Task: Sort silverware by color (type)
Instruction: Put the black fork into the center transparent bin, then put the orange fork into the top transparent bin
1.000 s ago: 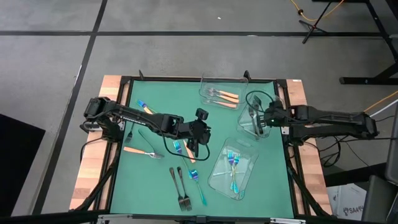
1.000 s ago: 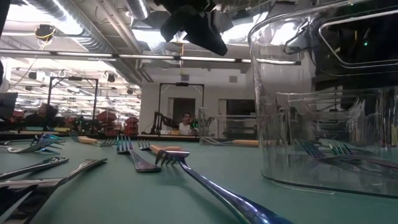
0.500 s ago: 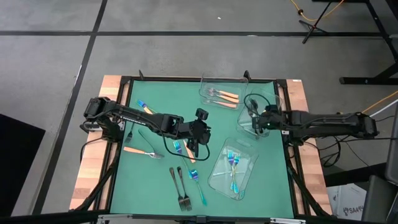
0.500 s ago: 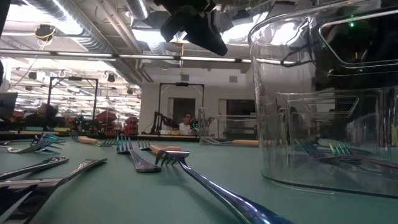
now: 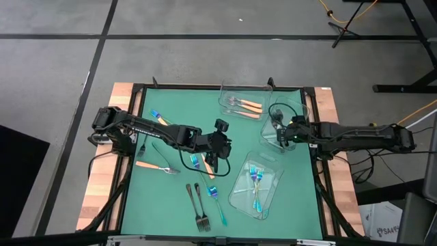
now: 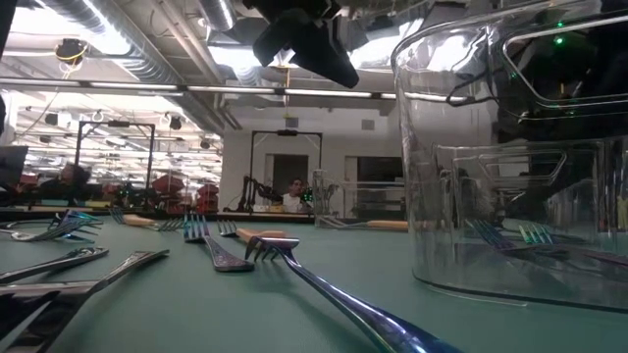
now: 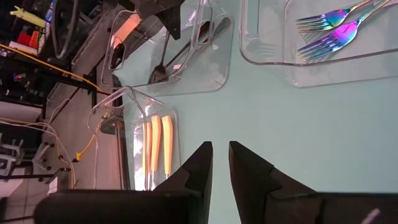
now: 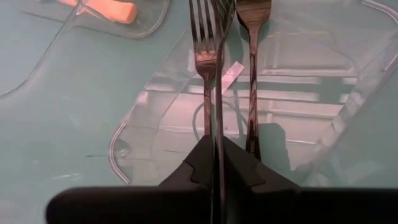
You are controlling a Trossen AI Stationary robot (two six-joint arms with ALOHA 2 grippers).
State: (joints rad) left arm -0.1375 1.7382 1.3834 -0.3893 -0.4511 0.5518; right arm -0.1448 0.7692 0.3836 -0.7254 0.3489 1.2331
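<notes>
From above, three clear trays are seen on the green tabletop [image 5: 171, 130]. The far tray [image 5: 240, 101] holds three orange-handled forks [image 5: 247, 105]; the right tray [image 5: 280, 133] holds dark forks; the near tray [image 5: 256, 186] holds three blue-teal forks [image 5: 256, 179]. The right tool [image 5: 278, 126] is held over the right tray, the left tool [image 5: 210, 162] mid-tabletop above loose forks.

At table height, a blue-teal fork [image 6: 334, 294] and dark forks [image 6: 88, 270] are seen lying loose.

In the left wrist view, the left tool [image 7: 220, 163] is seen slightly parted and empty.

In the right wrist view, a dark fork [image 8: 209, 68] is pinched by the right tool [image 8: 216, 163] over the tray, beside a second dark fork [image 8: 252, 74].
</notes>
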